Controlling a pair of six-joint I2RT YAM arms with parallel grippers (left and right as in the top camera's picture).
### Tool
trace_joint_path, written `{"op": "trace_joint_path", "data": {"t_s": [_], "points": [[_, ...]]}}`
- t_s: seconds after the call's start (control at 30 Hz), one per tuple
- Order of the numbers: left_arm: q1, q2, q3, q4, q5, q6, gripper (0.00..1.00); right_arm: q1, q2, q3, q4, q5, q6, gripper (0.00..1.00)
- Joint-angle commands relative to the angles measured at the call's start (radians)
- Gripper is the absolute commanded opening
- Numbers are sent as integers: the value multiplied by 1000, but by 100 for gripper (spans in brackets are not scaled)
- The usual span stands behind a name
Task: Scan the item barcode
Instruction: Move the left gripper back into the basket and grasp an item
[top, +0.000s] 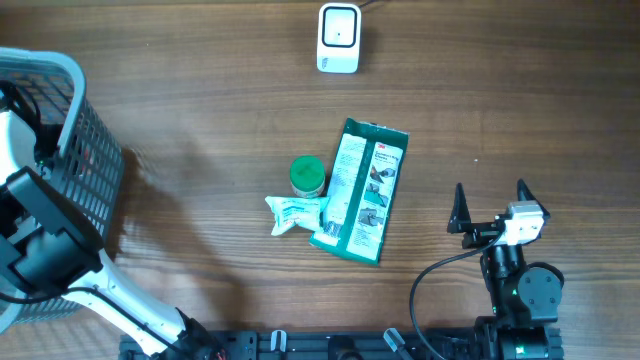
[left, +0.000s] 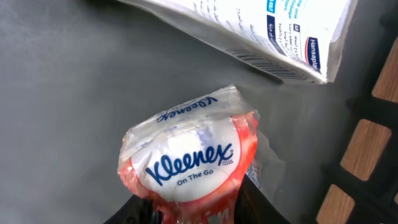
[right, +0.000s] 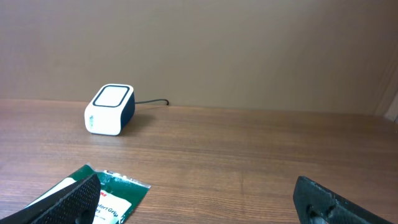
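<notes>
my left hand (left: 199, 211) clamps the kleenex pack (left: 189, 162) inside the basket (top: 95, 165), lattice wall close. my right hand (top: 490, 208) stands apart over the wooden worktop (top: 200, 80).

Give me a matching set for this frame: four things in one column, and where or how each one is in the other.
Things:
1. scanner
2. jar
3. Kleenex pack
4. right gripper

Place or state:
A. inside the basket
B. open, holding nothing
C. white, set apart from the other items
D. green-lidded, beside the green package

Pairs: 1-C, 2-D, 3-A, 4-B
</notes>
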Motion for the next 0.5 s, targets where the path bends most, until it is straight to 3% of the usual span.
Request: {"op": "trace_joint_path", "data": {"t_s": [0.0,0.17,0.47], "points": [[12,-36,-10,-41,-55,79,29,3,-5,-1,3,-12,-13,100],[43,-233,-8,-81,-38,79,28,3,-5,-1,2,-12,-13,100],[-9,-866,-8,-139,237,67,29,3,-5,-1,2,-12,-13,100]]}}
